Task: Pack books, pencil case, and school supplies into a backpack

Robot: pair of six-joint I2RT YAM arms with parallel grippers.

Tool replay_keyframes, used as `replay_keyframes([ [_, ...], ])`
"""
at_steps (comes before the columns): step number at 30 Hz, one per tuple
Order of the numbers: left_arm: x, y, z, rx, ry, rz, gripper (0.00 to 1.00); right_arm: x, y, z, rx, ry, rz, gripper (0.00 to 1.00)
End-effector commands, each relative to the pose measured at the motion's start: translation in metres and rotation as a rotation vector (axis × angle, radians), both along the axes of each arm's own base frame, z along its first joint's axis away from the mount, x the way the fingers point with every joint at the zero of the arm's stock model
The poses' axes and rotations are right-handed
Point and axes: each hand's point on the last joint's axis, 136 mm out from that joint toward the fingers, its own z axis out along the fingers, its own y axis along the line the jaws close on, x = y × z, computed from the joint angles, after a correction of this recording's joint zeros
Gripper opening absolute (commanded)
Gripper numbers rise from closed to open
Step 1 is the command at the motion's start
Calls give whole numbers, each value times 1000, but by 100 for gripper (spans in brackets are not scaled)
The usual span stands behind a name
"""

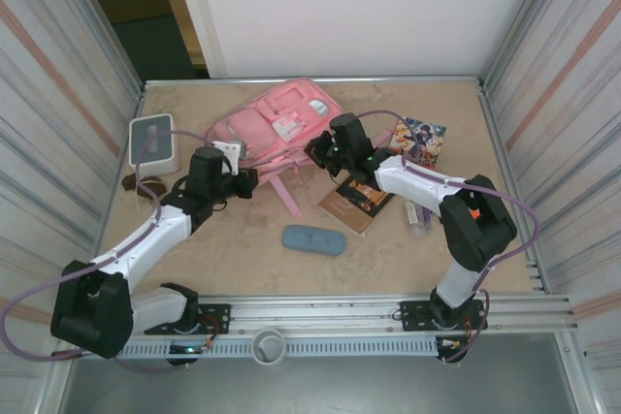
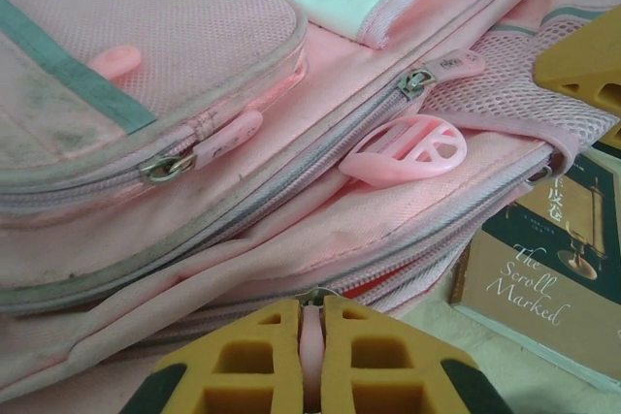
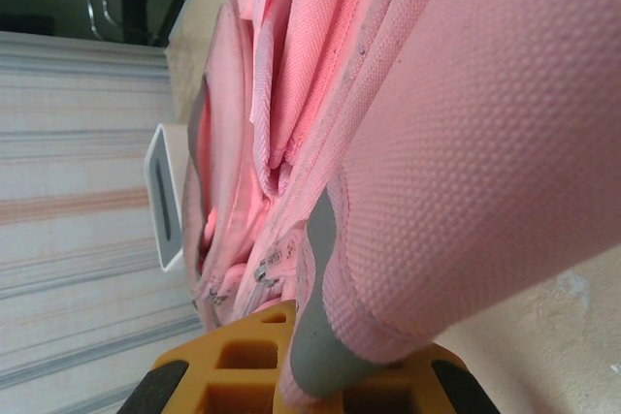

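At the table's back middle: a large soft pink fabric backpack (image 1: 281, 118) lies flat, front pockets up, between the two grippers.
Left gripper (image 2: 310, 341): yellow fingers pressed together on a slim pink zip pull (image 2: 310, 322) at the pack's near edge, with nothing else in them.
Right gripper (image 3: 315, 375): closed tight, pinching the pack's grey-trimmed fabric edge (image 3: 320, 239) on its right side.
Zip line: from the held pull the track runs away to the right, toward the right gripper.
Step judged: opening a main compartment. The left arm would draw the pull along that track while the right holds the fabric taut. How far the zip is already open I cannot tell.
Waiting right of the pack: a thin dark brown book (image 1: 357, 206) just beside it and a colourful comic book (image 1: 419, 141), both nearer the right arm.
Waiting in front: a blue-grey oblong pencil case (image 1: 313, 239), between the arms.
Small items: slim pen-like school supplies (image 1: 417, 215) beside the brown book.
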Motion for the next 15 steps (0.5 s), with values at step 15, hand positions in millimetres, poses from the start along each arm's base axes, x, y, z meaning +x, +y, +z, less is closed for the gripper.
replay_keyframes([
  [15, -6, 0, 13, -2, 25, 83, 0, 58, -44, -20, -58, 16, 75, 11],
])
